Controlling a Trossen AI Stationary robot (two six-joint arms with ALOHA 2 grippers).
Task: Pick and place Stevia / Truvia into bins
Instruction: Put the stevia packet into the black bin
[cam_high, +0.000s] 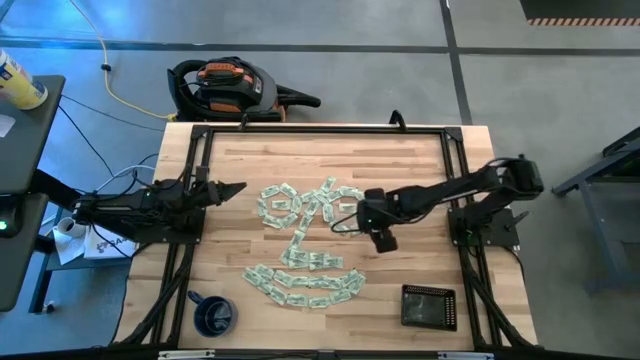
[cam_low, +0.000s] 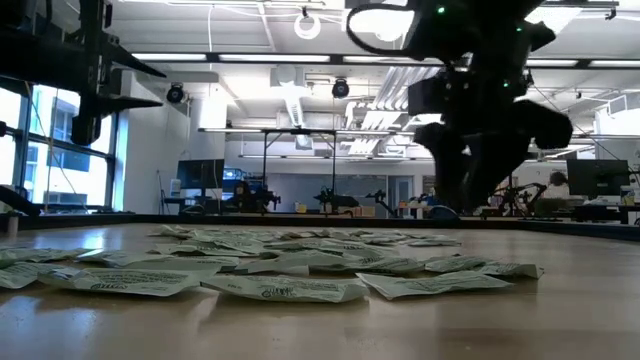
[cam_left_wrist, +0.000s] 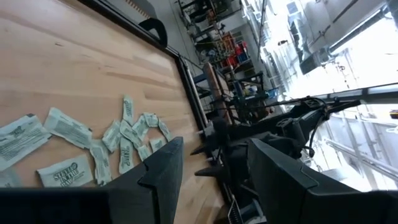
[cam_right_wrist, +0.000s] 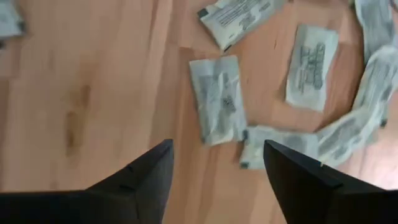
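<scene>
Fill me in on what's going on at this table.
A two-arm robot is at a table with sweetener sachets laid out in a face-like pattern and a black tray. The right tool hangs open and empty just above the sachets near mid-table. The left tool waits open at the table's left side. The tray, at the near right corner, looks empty.

Robotics lab, workbenches, monitors
</scene>
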